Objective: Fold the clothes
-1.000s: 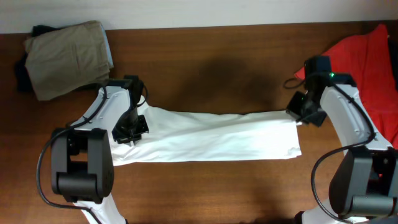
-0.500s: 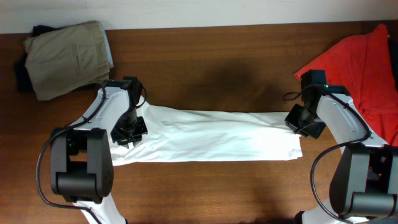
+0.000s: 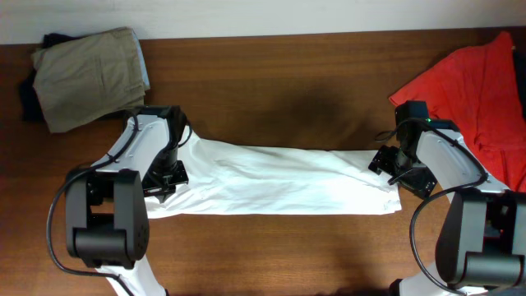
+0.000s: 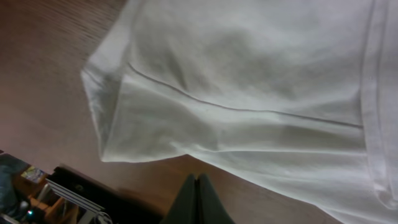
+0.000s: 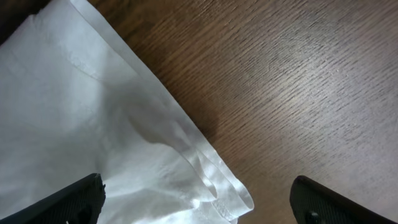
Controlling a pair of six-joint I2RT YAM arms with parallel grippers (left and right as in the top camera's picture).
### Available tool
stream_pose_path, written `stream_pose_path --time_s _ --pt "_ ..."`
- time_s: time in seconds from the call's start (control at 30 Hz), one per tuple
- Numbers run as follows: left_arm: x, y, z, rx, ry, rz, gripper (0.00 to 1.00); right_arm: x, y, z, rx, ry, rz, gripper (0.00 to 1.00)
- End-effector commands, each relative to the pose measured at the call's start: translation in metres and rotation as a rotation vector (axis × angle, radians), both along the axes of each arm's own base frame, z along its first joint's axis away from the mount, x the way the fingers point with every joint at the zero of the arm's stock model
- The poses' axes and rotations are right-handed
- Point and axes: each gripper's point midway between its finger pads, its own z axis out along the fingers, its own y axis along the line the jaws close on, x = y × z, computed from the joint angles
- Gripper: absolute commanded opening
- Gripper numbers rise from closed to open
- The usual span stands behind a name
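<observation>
The white shirt point(image 3: 271, 181) lies folded into a long strip across the middle of the table. My left gripper point(image 3: 167, 175) is at the strip's left end. In the left wrist view this gripper point(image 4: 198, 178) is shut with nothing between its fingers, its tips over bare wood just short of the shirt's point(image 4: 249, 93) seamed edge. My right gripper point(image 3: 393, 168) stands open over the strip's right end. The right wrist view shows its fingers point(image 5: 78, 199) far apart, with the shirt's point(image 5: 93, 124) loose corner lying on the table between them.
A folded khaki garment point(image 3: 90, 74) sits on a dark one point(image 3: 29, 99) at the back left corner. A red garment point(image 3: 477, 90) is heaped at the right edge, close behind my right arm. Brown wood shows in front of and behind the strip.
My right gripper opened and let go of the shirt's right end, moving slightly nearer the front. The left gripper shut fully and shifted a little toward the front.
</observation>
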Motion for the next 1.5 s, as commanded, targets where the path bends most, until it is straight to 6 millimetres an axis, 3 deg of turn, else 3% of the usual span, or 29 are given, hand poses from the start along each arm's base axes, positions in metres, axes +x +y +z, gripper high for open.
stream_pose_path --time_s 0.0,0.03,0.07,0.17,0.3,0.43,0.53,0.67,0.93,1.2,1.3,1.47 --pt "0.016 0.007 0.026 0.038 -0.117 0.005 0.20 0.017 0.000 0.015 0.018 -0.048 -0.017 0.99" --pt "0.025 0.007 0.033 0.034 -0.164 0.006 0.52 0.024 0.001 0.019 0.029 -0.069 -0.016 0.99" --pt "0.033 0.006 0.037 0.030 -0.204 0.006 0.99 0.032 0.003 0.026 0.043 -0.097 -0.014 0.99" --pt "0.062 0.002 0.048 0.008 -0.347 0.010 0.99 0.049 0.010 0.039 0.085 -0.153 -0.009 0.99" --pt "0.091 -0.003 0.043 -0.047 -0.445 -0.031 0.99 0.064 0.022 0.045 0.163 -0.210 0.001 0.99" --pt "0.098 0.006 0.029 -0.078 -0.434 -0.025 0.99 0.081 0.041 0.050 0.270 -0.286 0.022 0.99" --pt "0.097 0.006 0.015 -0.154 -0.396 -0.029 0.99 0.082 0.039 0.050 0.257 -0.291 0.022 0.99" --pt "0.101 0.017 0.007 -0.177 -0.398 -0.015 0.93 0.082 0.039 0.050 0.257 -0.291 0.022 0.99" --pt "0.121 -0.008 0.008 -0.353 -0.465 -0.161 0.81 0.083 0.039 0.049 0.257 -0.293 0.022 0.99" --pt "0.119 -0.015 0.008 -0.388 -0.459 -0.176 0.48 0.082 0.039 0.049 0.257 -0.291 0.022 0.99" --pt "0.119 -0.015 0.008 -0.387 -0.461 -0.176 0.26 0.082 0.039 0.049 0.257 -0.291 0.022 0.99" --pt "0.119 -0.015 0.008 -0.387 -0.461 -0.176 0.11 0.082 0.039 0.049 0.257 -0.291 0.022 0.99"
